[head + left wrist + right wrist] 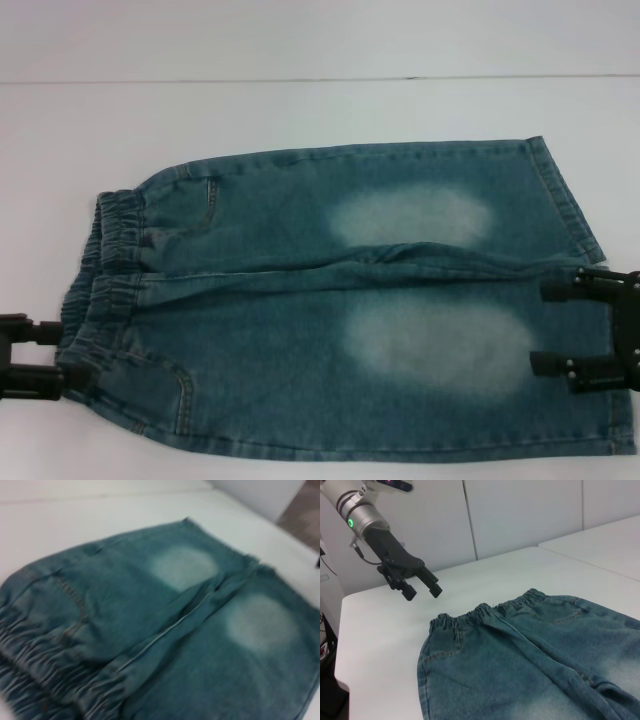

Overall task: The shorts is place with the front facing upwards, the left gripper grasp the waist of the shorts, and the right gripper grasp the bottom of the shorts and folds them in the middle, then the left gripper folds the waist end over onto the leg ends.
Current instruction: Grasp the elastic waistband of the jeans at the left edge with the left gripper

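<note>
Faded blue denim shorts [340,300] lie flat on the white table [300,110], elastic waist left; the left gripper [62,357] hovers spread wide beside the waist; the right gripper [537,327] hovers spread wide above the near hem.

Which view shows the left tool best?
The right wrist view: the whole left tool shows, fingers open, above the table near the shorts' waistband. The head view catches only its fingertips; the left wrist view shows none of it.

Bare table [300,110] all around the flat shorts [340,300], no obstacles.
</note>
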Available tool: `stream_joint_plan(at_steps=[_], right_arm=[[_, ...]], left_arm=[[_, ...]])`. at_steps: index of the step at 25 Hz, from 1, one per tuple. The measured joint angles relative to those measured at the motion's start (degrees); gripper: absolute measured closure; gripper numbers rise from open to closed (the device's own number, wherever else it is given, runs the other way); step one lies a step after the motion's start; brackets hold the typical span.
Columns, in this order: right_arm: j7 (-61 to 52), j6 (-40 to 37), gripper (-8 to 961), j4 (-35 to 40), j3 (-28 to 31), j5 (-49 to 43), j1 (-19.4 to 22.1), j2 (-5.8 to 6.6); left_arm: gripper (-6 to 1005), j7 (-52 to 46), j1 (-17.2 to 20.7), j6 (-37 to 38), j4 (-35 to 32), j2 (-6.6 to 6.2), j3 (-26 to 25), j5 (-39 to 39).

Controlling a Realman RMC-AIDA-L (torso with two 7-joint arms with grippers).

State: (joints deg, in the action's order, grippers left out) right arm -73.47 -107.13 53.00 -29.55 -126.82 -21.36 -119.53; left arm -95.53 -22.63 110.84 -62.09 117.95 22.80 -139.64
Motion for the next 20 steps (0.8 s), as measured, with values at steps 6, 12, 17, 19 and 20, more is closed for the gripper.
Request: stream_joint_plan(at_steps=[6,12,17,19,20], right_arm=[[0.0,0.0,26,0.0,0.0,0.0,0.0,0.0],[-0.1,-0.1,26,0.0,-0.1,0.1,0.0,0.0],[-0.1,-0.3,26,0.0,-0.2,0.1,-0.2,0.0],[-0.1,-0.4,26,0.0,-0.2,0.1,-0.3,0.0],[-0.1,-0.4,26,0.0,-0.2,0.1,-0.4,0.0]], left_arm=[[154,-2.7,-1.9,-4.6,-1.4,0.08,2.6,-5.9],[155,-3.4,-2.0,-10.1,-0.8,1.2,7.3,-7.4],[156,-5.2,-2.2,-12.8,0.1,1.66,10.7,-9.5],[156,-5.9,-2.4,-13.3,0.1,1.89,11.4,-10.1],[157,-6.3,-2.4,-13.6,0.0,1.99,11.6,-10.5]])
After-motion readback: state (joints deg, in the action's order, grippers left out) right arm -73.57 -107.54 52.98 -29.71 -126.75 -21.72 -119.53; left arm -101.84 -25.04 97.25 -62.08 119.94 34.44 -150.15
